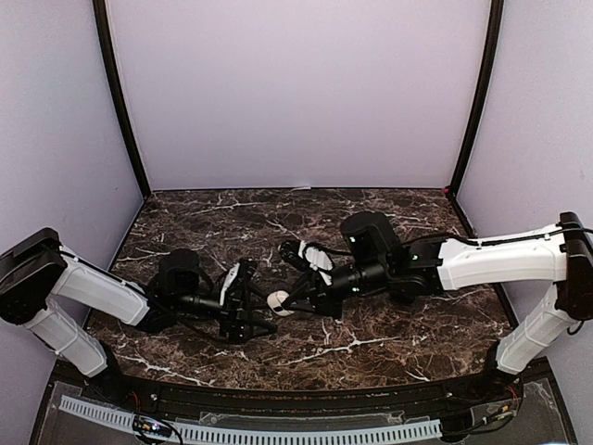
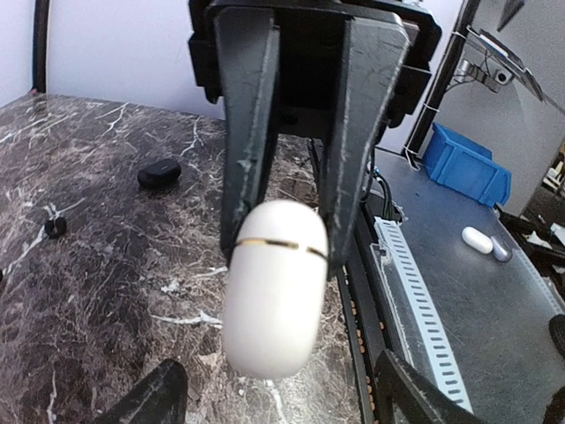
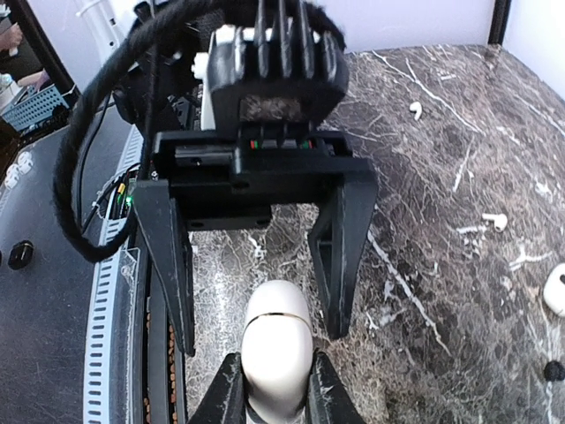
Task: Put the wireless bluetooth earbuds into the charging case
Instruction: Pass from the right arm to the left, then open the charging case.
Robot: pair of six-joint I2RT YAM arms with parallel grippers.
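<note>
Finds the bench (image 1: 371, 343), a dark brown marble-patterned slab with white veins, boxed on three sides by pale lilac walls (image 1: 296, 93) with black corner posts. Notes a broad stretch of slab between the tools and the back wall. In the left wrist view, notes the near edge close beside the tools, lined by a white slotted strip (image 2: 415, 300).

Records the right tool (image 2: 290, 252) clenched on the charging case (image 2: 272, 305), a smooth glossy white capsule, closed, crossed by a thin gold line, held near mid-bench between the two arms. Records the left tool (image 3: 260, 340) released, flat black fingers (image 3: 172, 265) spread wide to either side of the case and apart from it.

Locates the wireless bluetooth earbuds (image 3: 496, 221) loose on the slab, outside the case and well apart from both tools: a second white stemmed bud (image 3: 415, 109) farther back, a small black roundish bud (image 2: 55, 227) seen from the left wrist.

Lists also a black pebble-shaped case (image 2: 160, 172) lying flat on the slab and a white rounded object (image 3: 556, 290) cut by the frame edge. Beyond the bench edge, logs a grey metal surface (image 2: 494, 318) carrying a blue bin (image 2: 463, 163) and a white capsule (image 2: 477, 238).
</note>
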